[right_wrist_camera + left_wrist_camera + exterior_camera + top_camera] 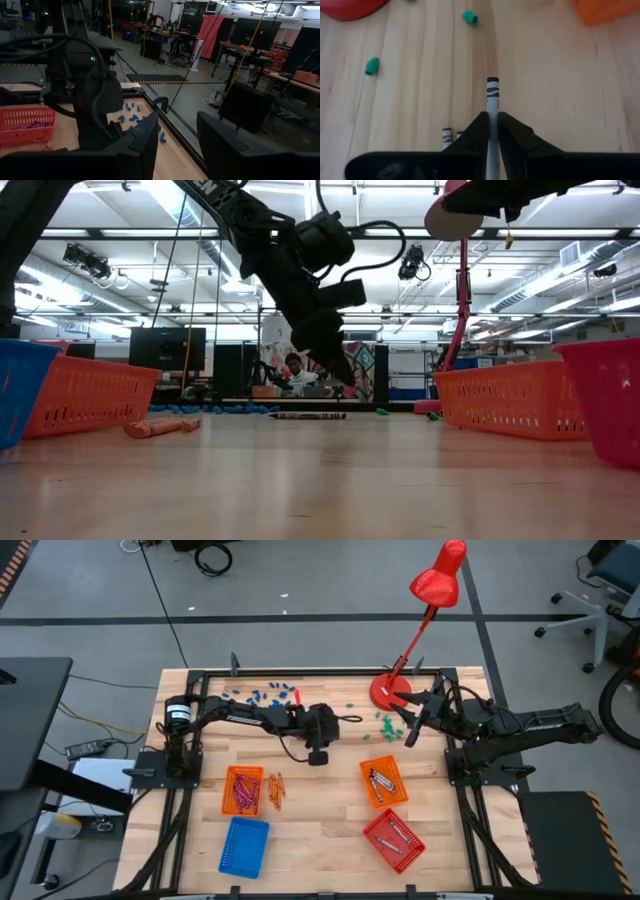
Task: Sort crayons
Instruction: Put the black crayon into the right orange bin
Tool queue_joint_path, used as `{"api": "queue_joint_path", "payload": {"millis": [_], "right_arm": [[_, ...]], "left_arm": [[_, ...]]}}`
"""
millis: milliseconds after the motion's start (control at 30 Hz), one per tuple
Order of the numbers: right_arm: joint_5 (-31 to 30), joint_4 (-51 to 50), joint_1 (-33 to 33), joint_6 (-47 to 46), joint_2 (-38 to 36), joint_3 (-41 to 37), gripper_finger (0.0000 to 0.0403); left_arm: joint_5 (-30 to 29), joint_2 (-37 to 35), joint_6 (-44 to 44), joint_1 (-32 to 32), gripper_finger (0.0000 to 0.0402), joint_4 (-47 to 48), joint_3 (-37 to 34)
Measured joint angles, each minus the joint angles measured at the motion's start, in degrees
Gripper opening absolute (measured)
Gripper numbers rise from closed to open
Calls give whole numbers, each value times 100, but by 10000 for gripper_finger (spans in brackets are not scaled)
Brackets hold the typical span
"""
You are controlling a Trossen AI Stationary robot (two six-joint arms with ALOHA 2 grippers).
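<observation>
Your left gripper (492,131) pinches the thin grey paper-wrapped crayon (492,97) around its middle, though a quick swing could twist it loose.

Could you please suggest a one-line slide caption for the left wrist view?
Left gripper shut on a grey crayon above the wooden table, green crayon pieces beyond.

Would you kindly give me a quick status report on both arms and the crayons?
Left gripper shut on a grey crayon, mid-table. Right gripper open, waiting by the lamp base. Nothing blocking the way to the baskets.
</observation>
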State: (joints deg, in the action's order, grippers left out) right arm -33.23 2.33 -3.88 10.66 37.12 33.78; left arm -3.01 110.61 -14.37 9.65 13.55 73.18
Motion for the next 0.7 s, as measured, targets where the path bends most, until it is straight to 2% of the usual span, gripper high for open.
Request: {"api": "queue_joint_path", "payload": {"millis": [133, 333, 700], "right_arm": [[-27, -61, 0, 2, -10, 0, 139], [-296, -215, 0, 46, -157, 0, 139], [-313, -335, 0, -20, -330, -2, 139]], "left_arm": [[243, -18, 42, -48, 43, -336, -1], [558, -18, -60, -335, 43, -1441, -1], [565, 545, -866, -910, 43, -4284, 10]]}}
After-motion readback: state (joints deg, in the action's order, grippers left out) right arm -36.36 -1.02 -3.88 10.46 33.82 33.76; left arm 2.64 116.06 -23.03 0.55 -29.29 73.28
